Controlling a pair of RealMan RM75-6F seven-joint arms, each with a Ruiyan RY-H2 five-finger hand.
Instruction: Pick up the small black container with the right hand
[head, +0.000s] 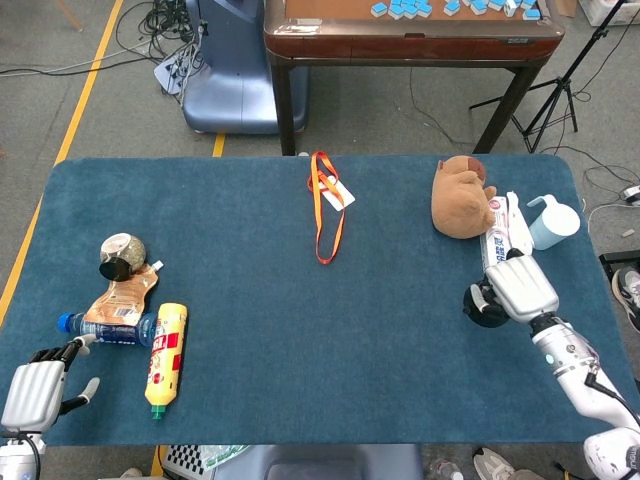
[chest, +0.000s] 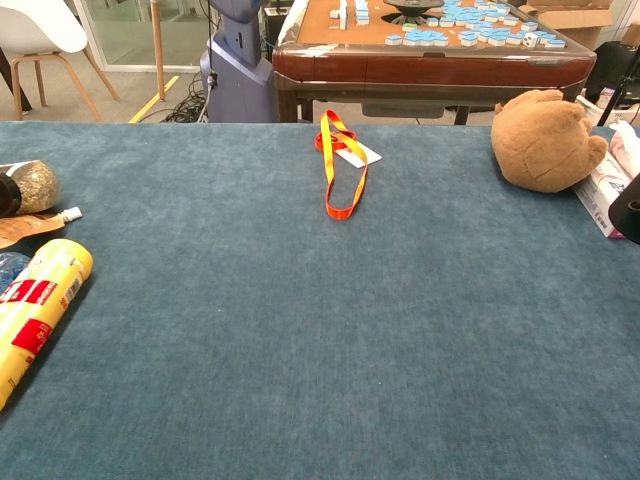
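The small black container (head: 482, 306) is at the right side of the blue table, gripped by my right hand (head: 522, 287), whose silver back covers the container's right part. In the chest view only a sliver of the black container (chest: 631, 212) shows at the right edge, raised off the cloth; the hand itself is out of that frame. My left hand (head: 33, 388) hovers at the near left corner of the table, holding nothing, its dark fingers apart.
A brown plush toy (head: 461, 197), a white printed packet (head: 504, 234) and a pale blue cup (head: 553, 221) lie just beyond the right hand. An orange lanyard (head: 325, 206) lies near the table's far edge. A yellow bottle (head: 166, 356), water bottle (head: 108, 328), pouch (head: 122, 296) and jar (head: 121, 255) crowd the left.
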